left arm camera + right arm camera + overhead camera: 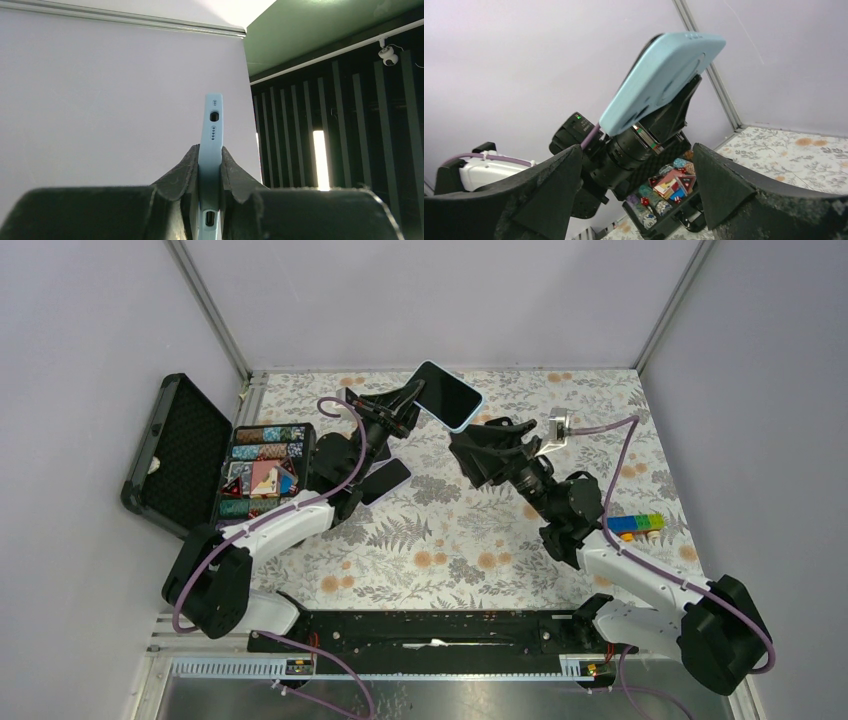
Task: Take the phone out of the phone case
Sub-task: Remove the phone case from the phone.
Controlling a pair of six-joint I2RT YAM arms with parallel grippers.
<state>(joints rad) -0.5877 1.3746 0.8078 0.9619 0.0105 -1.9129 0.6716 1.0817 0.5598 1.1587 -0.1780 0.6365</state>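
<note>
Here, working outward from the arm bases, the floral desk (450, 540) carries a short row of coloured blocks (635, 525) on the right and an open black box of bright pieces (262, 470) on the left. Neither belongs to the job, and both sit well clear of the middle.

Further out, the right gripper (635, 150) hangs with its jaws spread wide and nothing between them. It is aimed at the pale blue back of the phone case (664, 75). That spread looks meant to take the case by its broad sides, or to leave room to push on its back.

Beyond it, the left gripper (210, 155) is clamped narrow on the case's long side and holds it edge-on. A side cutout sits between its fingers (235, 175), and the bottom ports rise clear above them. The whole thing is lifted off the desk and tilted toward the far wall.

The phone (445, 392) sits inside the case, its dark screen framed by the blue rim. Pinching one side leaves most of the rim free, which I judge is the point: the other arm needs a free edge to peel away. The separation has not yet begun.
</note>
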